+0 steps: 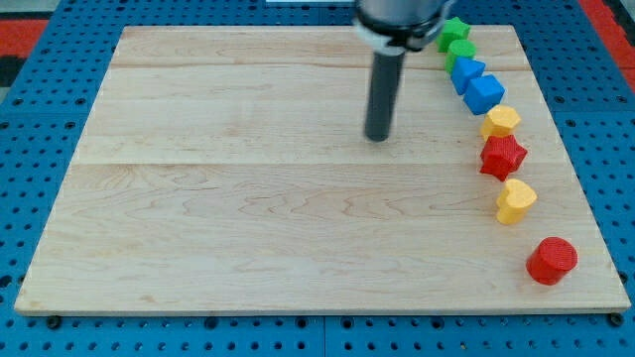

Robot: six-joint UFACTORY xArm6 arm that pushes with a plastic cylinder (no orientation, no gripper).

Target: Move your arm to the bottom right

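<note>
My tip (377, 138) rests on the wooden board (248, 198), in its upper middle. It touches no block. A curved line of blocks runs down the view's right: two green blocks (456, 38), a blue block (466, 74), a blue cube (485, 93), a yellow hexagon (502, 121), a red star (503, 156), a yellow block (515, 201) and a red cylinder (552, 261) near the bottom right corner. The nearest blocks, the blue ones, lie to the right of my tip and a little above it.
The board lies on a blue perforated table (40, 149). Red strips (25, 25) show at the view's top corners. The arm's dark body (397, 18) hangs over the board's top edge.
</note>
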